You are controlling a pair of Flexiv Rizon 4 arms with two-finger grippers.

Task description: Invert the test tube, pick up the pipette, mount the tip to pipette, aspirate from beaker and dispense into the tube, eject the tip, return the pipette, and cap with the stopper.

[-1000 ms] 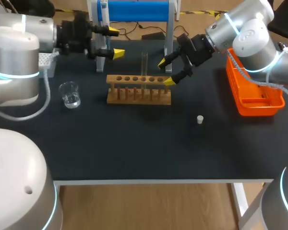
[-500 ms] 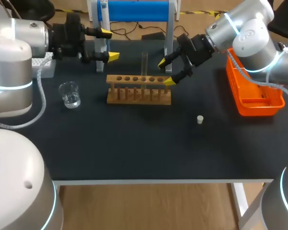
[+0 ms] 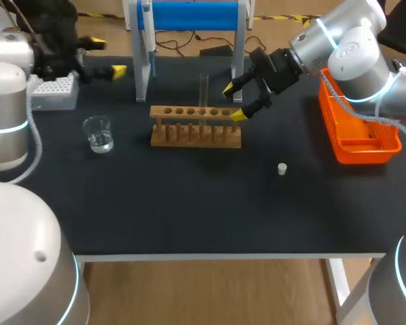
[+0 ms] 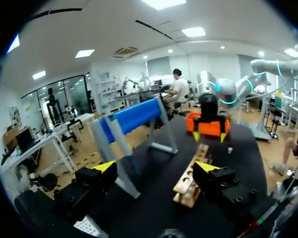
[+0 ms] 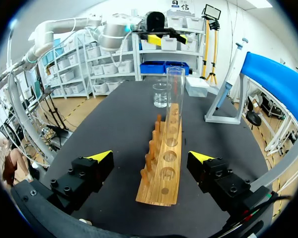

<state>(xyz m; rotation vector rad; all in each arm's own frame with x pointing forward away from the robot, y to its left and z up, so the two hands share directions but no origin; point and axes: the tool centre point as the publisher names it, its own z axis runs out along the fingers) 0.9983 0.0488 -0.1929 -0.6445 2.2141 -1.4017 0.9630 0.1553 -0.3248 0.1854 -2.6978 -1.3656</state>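
Looks like you've only got the stopper left to do; test tube (image 3: 204,91) upright in its rack (image 3: 196,135), pipette (image 5: 231,74) used and back on its stand; left gripper (image 4: 156,166), right gripper (image 5: 151,156) wide open, empty.

Matte dark table (image 3: 189,203). Wooden rack (image 3: 196,126) in far middle, long side running left to right; row of round holes along top, upright pegs along near side. White-legged stand (image 3: 238,47) with blue top bar just beyond rack, at far edge. Orange plastic bin (image 3: 365,147) at right edge, well apart from rack.
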